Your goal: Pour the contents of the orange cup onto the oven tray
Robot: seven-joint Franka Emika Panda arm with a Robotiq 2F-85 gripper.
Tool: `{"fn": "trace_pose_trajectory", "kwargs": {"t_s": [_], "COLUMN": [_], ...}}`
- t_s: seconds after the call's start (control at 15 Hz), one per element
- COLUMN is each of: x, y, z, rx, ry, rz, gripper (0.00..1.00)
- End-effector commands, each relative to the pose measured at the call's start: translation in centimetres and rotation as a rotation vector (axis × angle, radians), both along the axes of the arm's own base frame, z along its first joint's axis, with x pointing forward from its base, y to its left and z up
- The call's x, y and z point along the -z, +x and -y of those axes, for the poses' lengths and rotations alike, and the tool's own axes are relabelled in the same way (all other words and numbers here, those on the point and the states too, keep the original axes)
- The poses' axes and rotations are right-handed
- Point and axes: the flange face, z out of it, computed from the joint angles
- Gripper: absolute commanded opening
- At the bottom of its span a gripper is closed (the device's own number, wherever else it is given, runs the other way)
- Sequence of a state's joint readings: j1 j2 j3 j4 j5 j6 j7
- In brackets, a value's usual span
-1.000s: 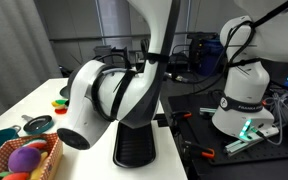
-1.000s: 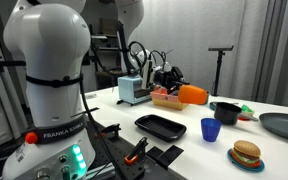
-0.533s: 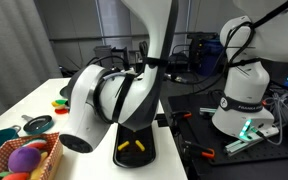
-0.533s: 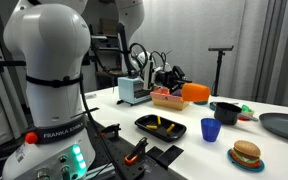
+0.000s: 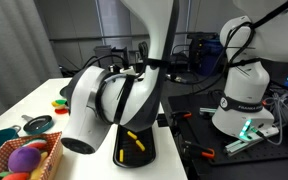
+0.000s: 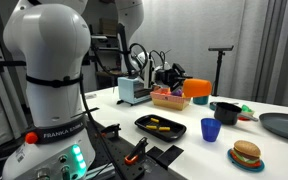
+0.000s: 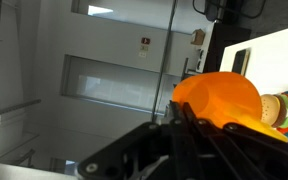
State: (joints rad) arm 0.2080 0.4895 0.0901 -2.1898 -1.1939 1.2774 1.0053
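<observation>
Pouring step. Left to right in an exterior view: the tray point(image 6: 160, 126) is lying on the desk point(image 6: 199, 150) with yellow pieces point(image 6: 155, 123) already resting on it; at its 2 o'clock the fingers point(image 6: 177, 83) are clenching the orange cup point(image 6: 197, 89), tipped sideways in the air. The wrist is rolling over, camera facing across the room. Judged next: righting the cup and setting it down, steering clear of the blue cup point(image 6: 211, 130).
</observation>
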Motion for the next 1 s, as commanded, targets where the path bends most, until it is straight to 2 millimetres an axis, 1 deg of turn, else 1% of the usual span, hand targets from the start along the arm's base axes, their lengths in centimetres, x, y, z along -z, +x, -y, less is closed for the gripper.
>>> {"fn": "trace_pose_trajectory", "kwargs": {"t_s": [0.0,0.67,0.93], "x": [-0.26,-0.66,-0.57], "y": [0.41,0.46,0.41], "z": [-0.45,-0.82,-0.86], "rx": [-0.011,-0.015,-0.005], "ry": [-0.084,-0.191,-0.199], "rz": [0.003,-0.005,-0.01], "gripper": [0.01,0.01,0.01]}}
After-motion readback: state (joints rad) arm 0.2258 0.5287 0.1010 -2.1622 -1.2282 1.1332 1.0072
